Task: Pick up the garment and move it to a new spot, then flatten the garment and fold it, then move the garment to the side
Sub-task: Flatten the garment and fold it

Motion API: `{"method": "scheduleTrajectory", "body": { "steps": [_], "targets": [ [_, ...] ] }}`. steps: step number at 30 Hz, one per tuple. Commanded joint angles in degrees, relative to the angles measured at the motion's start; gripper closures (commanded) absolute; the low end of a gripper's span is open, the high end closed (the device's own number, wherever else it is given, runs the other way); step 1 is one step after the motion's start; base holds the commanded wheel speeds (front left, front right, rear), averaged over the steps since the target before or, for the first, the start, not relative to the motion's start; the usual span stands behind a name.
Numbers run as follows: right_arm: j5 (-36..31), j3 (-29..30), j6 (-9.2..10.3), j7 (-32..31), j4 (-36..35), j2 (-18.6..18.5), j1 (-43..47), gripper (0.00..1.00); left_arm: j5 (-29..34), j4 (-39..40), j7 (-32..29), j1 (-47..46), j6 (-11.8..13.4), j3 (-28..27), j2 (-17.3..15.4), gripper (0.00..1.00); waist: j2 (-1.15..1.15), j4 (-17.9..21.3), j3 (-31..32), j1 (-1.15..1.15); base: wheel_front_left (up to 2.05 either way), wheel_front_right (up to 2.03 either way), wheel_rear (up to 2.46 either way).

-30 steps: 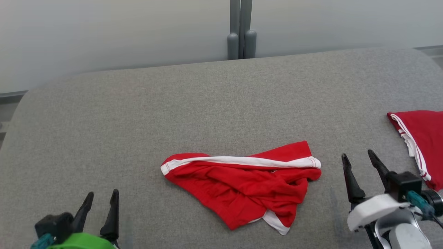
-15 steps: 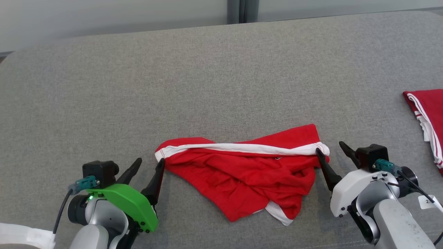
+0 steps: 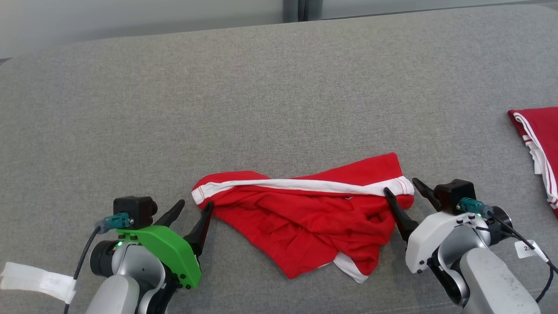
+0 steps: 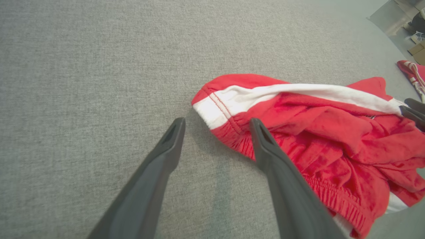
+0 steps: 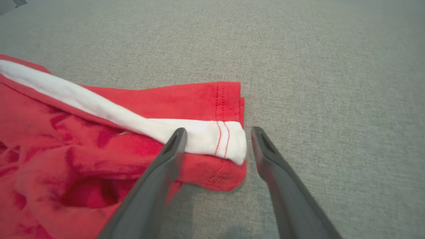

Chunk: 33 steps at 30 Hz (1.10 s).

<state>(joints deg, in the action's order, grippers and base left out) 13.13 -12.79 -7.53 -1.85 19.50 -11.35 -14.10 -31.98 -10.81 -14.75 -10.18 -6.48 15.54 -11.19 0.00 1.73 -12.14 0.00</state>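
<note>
Head view: the garment [image 3: 305, 218], red with a white band, lies crumpled on the grey fabric surface [image 3: 261, 87]; my left gripper [image 3: 195, 204] sits open at its left end and my right gripper [image 3: 400, 186] open at its right end, neither holding anything. Left wrist view: fingers spread wide, one tip over bare surface, the other over the red gathered edge beside the band's end. Right wrist view: fingers spread wide, straddling the white-banded corner, cloth between them but not pinched.
</note>
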Motion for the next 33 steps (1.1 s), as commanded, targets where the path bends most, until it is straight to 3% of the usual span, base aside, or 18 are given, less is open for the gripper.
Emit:
{"method": "scheduleTrajectory", "body": {
  "steps": [1,32,33],
  "targets": [
    [0.33,-0.16,0.08,0.32,0.31,0.01,-0.32,0.0,0.22,-0.32,0.06,-1.07,0.01,0.17,0.02,0.0,0.0,-0.12,-0.05,0.0,0.0,0.0,0.0],
    [2.48,-2.05,0.08,1.27,2.78,-0.76,-2.09,0.0,-5.52,-5.1,-0.87,-6.41,-0.88,2.77,0.21,0.0,0.0,0.45,-1.93,0.0,0.0,0.0,0.0],
    [2.54,-2.12,0.08,1.26,2.8,-0.79,-2.12,0.0,-5.63,-5.07,-0.82,-6.47,-0.9,2.86,0.16,0.04,0.0,0.45,-1.94,0.0,0.0,0.0,0.0]
  ]
}}
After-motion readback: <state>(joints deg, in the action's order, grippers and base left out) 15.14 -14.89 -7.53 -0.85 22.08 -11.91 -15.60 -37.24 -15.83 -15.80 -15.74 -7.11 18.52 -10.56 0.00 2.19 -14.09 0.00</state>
